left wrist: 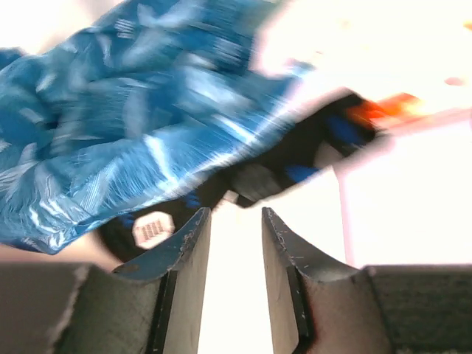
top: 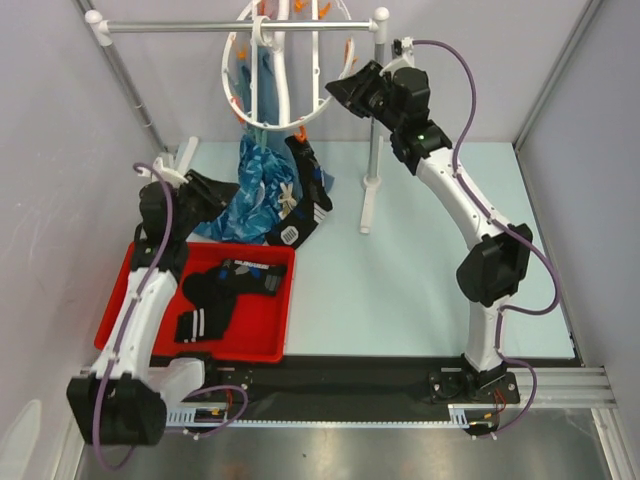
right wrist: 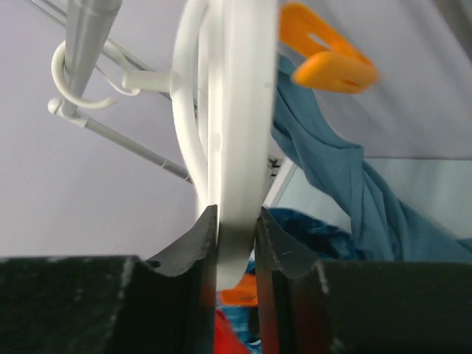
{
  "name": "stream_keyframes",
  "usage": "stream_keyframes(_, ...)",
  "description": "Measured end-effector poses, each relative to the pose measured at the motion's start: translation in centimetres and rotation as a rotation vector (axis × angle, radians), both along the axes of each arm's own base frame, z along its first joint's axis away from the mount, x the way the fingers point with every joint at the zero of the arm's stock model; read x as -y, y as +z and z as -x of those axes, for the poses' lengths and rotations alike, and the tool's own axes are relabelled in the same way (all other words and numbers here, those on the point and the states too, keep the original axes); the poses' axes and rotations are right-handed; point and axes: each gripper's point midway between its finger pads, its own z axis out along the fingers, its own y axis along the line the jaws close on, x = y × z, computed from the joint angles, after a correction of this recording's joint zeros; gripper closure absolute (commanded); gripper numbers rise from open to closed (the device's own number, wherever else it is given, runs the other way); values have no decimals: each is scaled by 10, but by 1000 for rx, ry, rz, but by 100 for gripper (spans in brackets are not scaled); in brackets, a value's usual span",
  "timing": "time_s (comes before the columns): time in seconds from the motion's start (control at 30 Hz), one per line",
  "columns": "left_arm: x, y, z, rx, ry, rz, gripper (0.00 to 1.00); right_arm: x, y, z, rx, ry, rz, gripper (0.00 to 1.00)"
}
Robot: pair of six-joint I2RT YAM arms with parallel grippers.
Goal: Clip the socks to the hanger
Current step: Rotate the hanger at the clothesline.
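Top external: blue cloth (top: 256, 192) hangs from the hanger (top: 250, 121), against one sock (top: 308, 180).

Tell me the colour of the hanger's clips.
Orange; the clips show best in the right wrist view.

Blue patterned cloth w/ pale leaf print (top: 262, 190): upper part hangs at the back, rest bunched on pale blue tabletop (top: 420, 290), far-left. Red rectangular plastic tray (top: 262, 335) near-left, just beside cloth. Grey metal rail stand (top: 200, 27) across back; rt upright stands on tabletop.
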Motion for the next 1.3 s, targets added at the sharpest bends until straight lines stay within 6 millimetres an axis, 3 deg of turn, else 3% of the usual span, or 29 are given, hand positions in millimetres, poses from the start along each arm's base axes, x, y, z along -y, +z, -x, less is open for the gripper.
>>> stream_keyframes(0.17,14,52,44,153,-51,-27,58,1,-8,4,-31,-47,-32,87)
stream_keyframes(0.37,16,75,60,201,-66,-53,51,-25,-6,32,-58,-75,-136,82)
stream_keyframes(0.5,20,78,56,185,-92,-55,47,-52,5,50,-70,-50,-224,81)
stream_keyframes(0.73,29,92,51,193,-143,-36,37,-95,12,80,-76,24,-295,69)
stream_keyframes(1.03,56,104,20,205,-215,40,26,-108,10,88,-83,89,-305,65)
stream_keyframes(1.3,70,131,-6,253,-217,81,35,-103,13,87,-68,132,-304,62)
